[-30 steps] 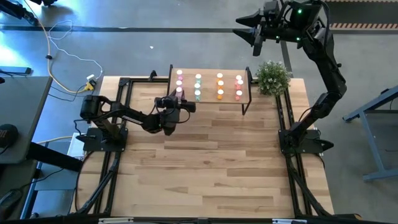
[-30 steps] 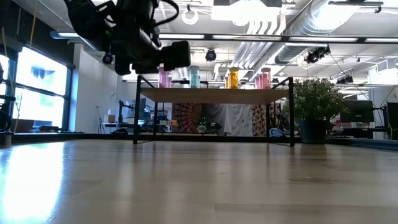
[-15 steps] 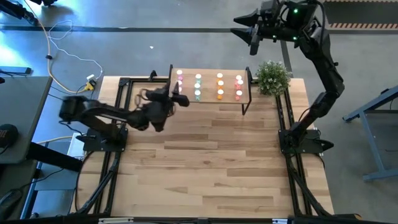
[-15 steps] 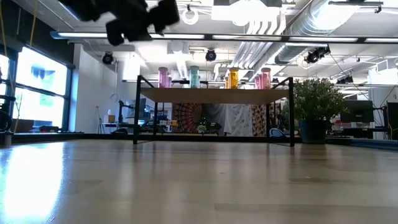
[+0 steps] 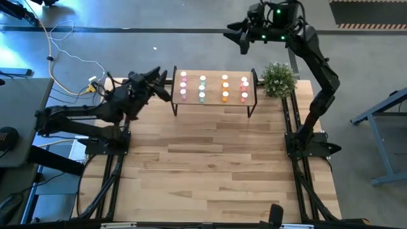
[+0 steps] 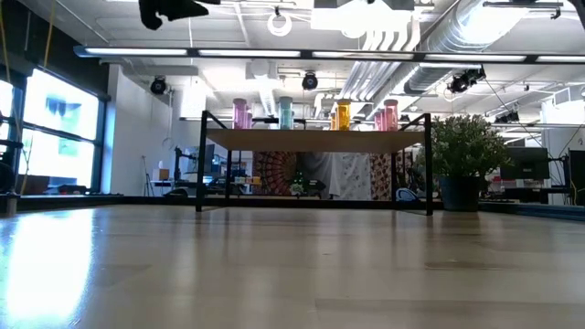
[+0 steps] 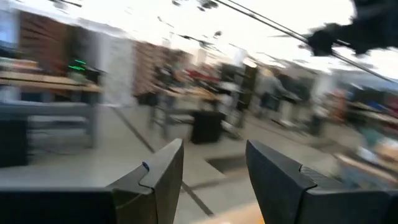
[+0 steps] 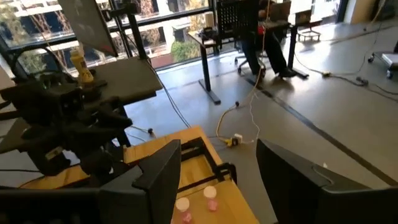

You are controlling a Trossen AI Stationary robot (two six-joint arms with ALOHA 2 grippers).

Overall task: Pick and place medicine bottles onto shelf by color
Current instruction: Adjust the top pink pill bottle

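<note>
The shelf [image 5: 213,102] stands at the table's far edge, a light-wood board [image 6: 315,140] on a black frame. The medicine bottles stand upright on it in four rows by colour: pink [image 5: 183,86], pale green [image 5: 202,89], orange [image 5: 224,88] and salmon-red [image 5: 244,88]. The low view shows them as pink [image 6: 241,113], green [image 6: 286,112], orange [image 6: 342,114] and red [image 6: 388,114]. My left gripper [image 5: 162,79] [image 7: 211,149] hangs open and empty, high beside the shelf's left end. My right gripper [image 5: 238,35] [image 8: 217,149] is open and empty, high beyond the table's far edge.
A small potted plant [image 5: 278,77] [image 6: 466,155] stands right of the shelf. Black frame rails [image 5: 121,114] run along the table's left and right sides. The wooden tabletop [image 5: 210,159] stretches in front of the shelf. Only the left gripper's underside [image 6: 174,9] shows in the low view.
My left gripper has risen from the shelf's front left corner and drawn back toward the table's left and far edges, tipping upward; it stays open and empty. My right gripper has drifted a little toward the left, high behind the shelf. The bottles have not moved.
</note>
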